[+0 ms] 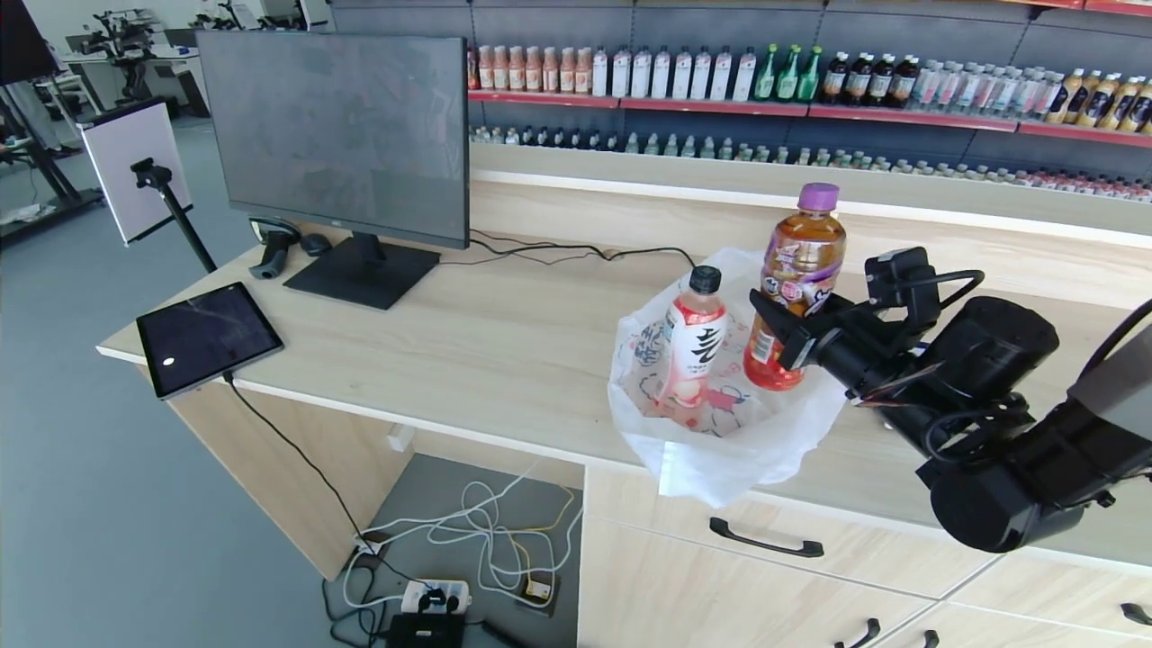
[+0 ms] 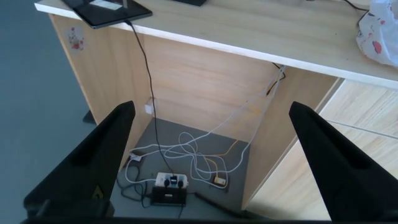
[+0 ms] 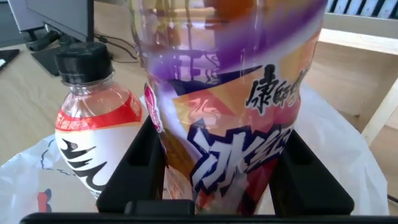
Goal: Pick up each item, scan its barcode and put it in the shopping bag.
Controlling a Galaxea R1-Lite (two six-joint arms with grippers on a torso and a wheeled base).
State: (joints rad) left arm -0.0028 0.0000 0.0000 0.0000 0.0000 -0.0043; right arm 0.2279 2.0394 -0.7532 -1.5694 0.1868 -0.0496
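My right gripper (image 1: 785, 335) is clamped on the purple-capped tea bottle (image 1: 801, 247), low on its body. Long axis is upright, cap above my jaws, base below them in the mouth of the white shopping bag (image 1: 720, 445) — cannot tell if it touches bottom. Just beside the held bottle, a black-capped bottle (image 1: 695, 337) stands in the bag; I judge it the bump risk when lowering. My left gripper (image 2: 211, 115) hangs wide and empty out past the counter edge — well apart from the bag, so the right is the nearer.
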